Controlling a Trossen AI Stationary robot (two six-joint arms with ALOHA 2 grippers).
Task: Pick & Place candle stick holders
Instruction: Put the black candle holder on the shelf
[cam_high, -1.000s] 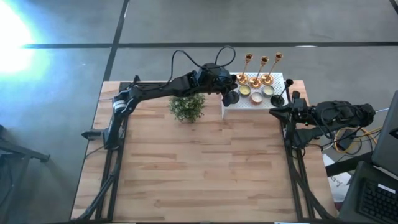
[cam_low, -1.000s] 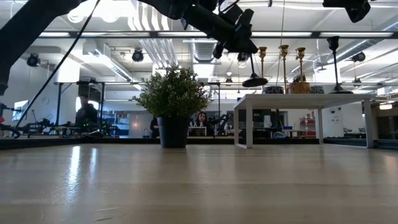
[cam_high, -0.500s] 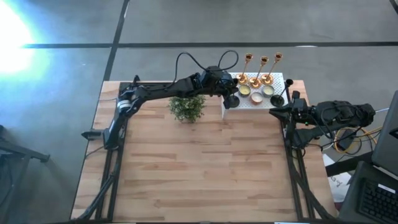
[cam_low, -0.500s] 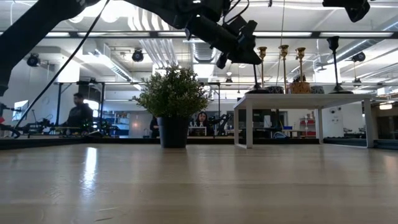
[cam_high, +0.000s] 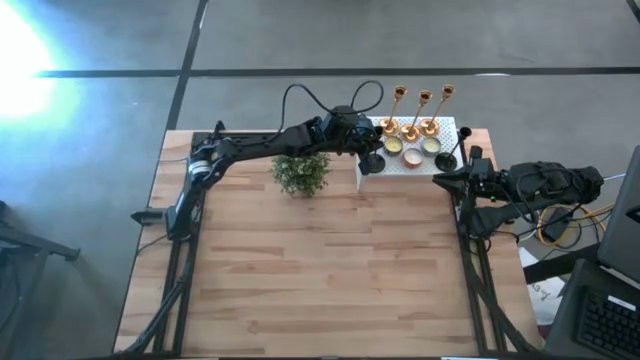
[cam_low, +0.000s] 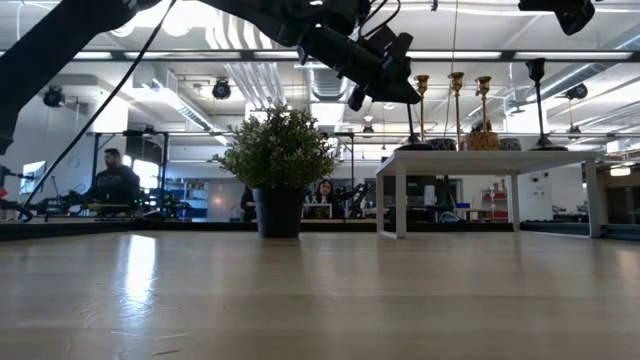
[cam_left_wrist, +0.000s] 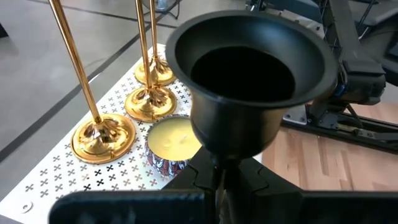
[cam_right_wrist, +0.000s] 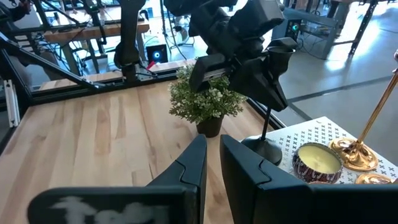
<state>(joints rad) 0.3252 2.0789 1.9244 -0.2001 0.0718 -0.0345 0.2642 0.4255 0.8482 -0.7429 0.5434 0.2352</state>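
I have the left gripper (cam_high: 368, 148) out over the far edge of the surface (cam_high: 320, 260), its fingers pinched on the stem of a black candle stick holder (cam_right_wrist: 271, 99). In the right wrist view that holder's round base (cam_right_wrist: 262, 150) sits on the near-left corner of the white perforated box (cam_high: 372, 181), and its stem stands close to upright. From the left wrist view I look straight down into its black cup (cam_left_wrist: 249, 81), with the stem clamped between my fingers below it.

On the box behind it stand three gold candle stick holders (cam_high: 418, 112) in a row along the far side, their round bases close together. Just in front of them are small candle tins (cam_high: 413, 152) with pale wax. The second black candle stick holder (cam_high: 452, 152) stands at the box's right end, near the right arm.

The potted plant (cam_high: 300, 173) is on the surface just left of the box, under the left arm's forearm, near the far edge.

The right gripper (cam_right_wrist: 208, 165) waits at the right edge of the surface, beside the box, holding nothing; its two fingers stand nearly together with only a narrow gap between them.

A person (cam_low: 110, 180) sits at a bench in the room beyond.
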